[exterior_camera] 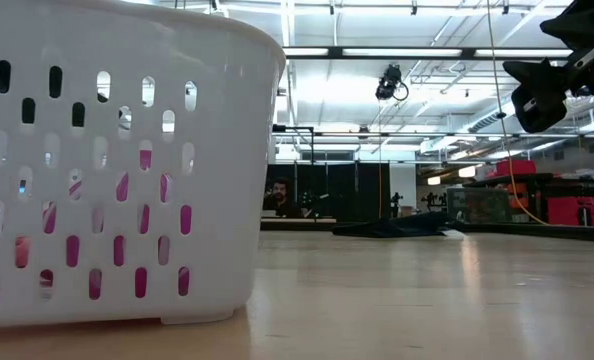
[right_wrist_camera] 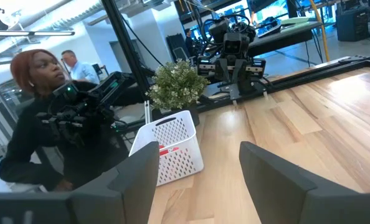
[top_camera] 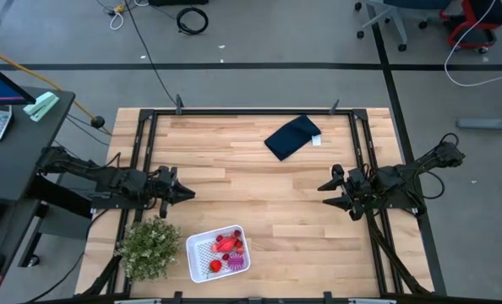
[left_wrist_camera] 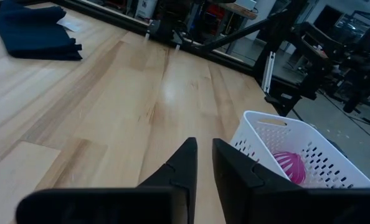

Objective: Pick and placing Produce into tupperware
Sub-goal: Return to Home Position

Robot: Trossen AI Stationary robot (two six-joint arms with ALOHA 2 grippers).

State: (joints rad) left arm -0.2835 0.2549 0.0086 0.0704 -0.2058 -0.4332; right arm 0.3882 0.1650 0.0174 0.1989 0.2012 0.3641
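Note:
The white perforated tupperware (top_camera: 218,254) sits near the table's near edge, left of centre, with several red toy fruits (top_camera: 227,244) and the spiky magenta piece (top_camera: 234,264) lying inside it. It fills the left of the low view (exterior_camera: 107,160); the left wrist view shows its rim (left_wrist_camera: 297,149) and the magenta piece (left_wrist_camera: 289,165); the right wrist view shows it (right_wrist_camera: 169,146) far off. My left gripper (top_camera: 186,193) hovers at the table's left side, fingers nearly together (left_wrist_camera: 203,158), holding nothing. My right gripper (top_camera: 327,187) hovers at the right side, open (right_wrist_camera: 200,165) and empty.
A green bushy plant (top_camera: 150,247) stands just left of the tupperware. A dark navy folded cloth (top_camera: 291,137) lies near the far edge. Bare wood lies between the two grippers. A person (right_wrist_camera: 45,124) stands beyond the table's left side in the right wrist view.

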